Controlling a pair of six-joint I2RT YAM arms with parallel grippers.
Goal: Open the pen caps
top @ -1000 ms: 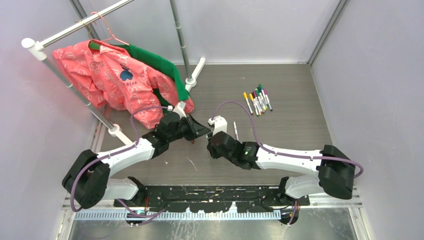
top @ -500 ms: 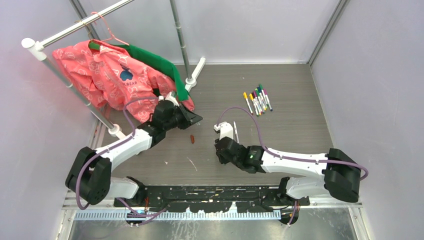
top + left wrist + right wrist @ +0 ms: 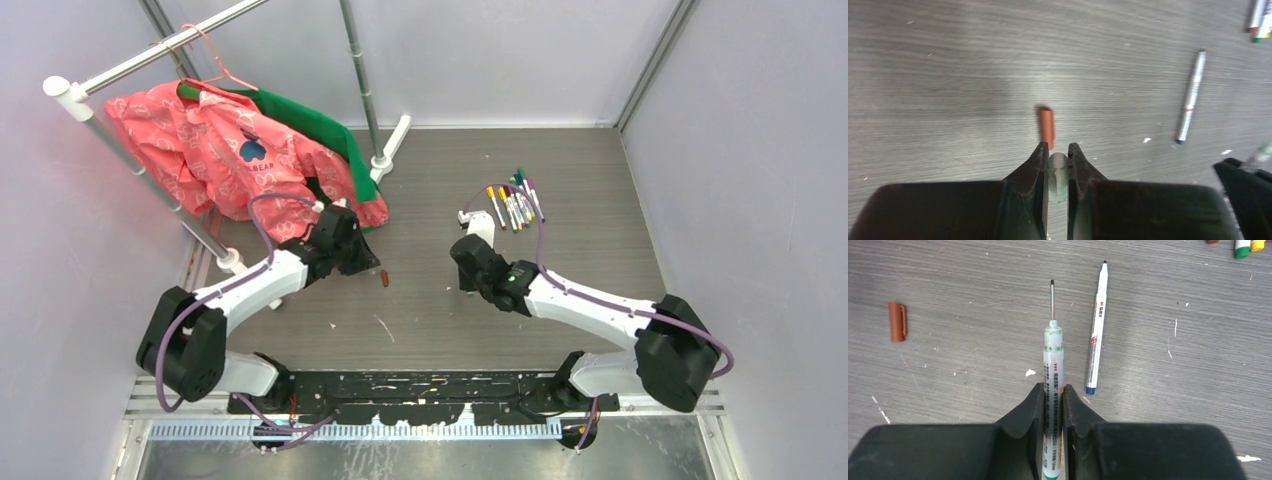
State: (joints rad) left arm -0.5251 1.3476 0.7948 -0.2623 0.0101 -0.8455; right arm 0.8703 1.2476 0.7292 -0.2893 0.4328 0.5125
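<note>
My left gripper (image 3: 1058, 150) is shut on a small pale greenish pen cap (image 3: 1058, 167), low over the table; in the top view it (image 3: 372, 266) is beside the pink garment. A red-brown cap (image 3: 1046, 127) lies loose just ahead of its fingertips and also shows in the top view (image 3: 384, 278) and the right wrist view (image 3: 897, 321). My right gripper (image 3: 1052, 390) is shut on an uncapped white pen (image 3: 1053, 355) with a green collar and a bare tip. Another uncapped pen (image 3: 1097, 325) lies beside it. Several capped pens (image 3: 515, 200) lie at the back right.
A clothes rack with pink and green garments (image 3: 230, 150) stands at the back left, its white foot (image 3: 392, 140) reaching onto the table. Grey walls close in on both sides. Small white scraps (image 3: 383, 328) lie on the wood surface.
The two grippers have drawn apart. My left one pulled back to the left with the cap. My right one moved right and away with the pen, towards the capped pens.
</note>
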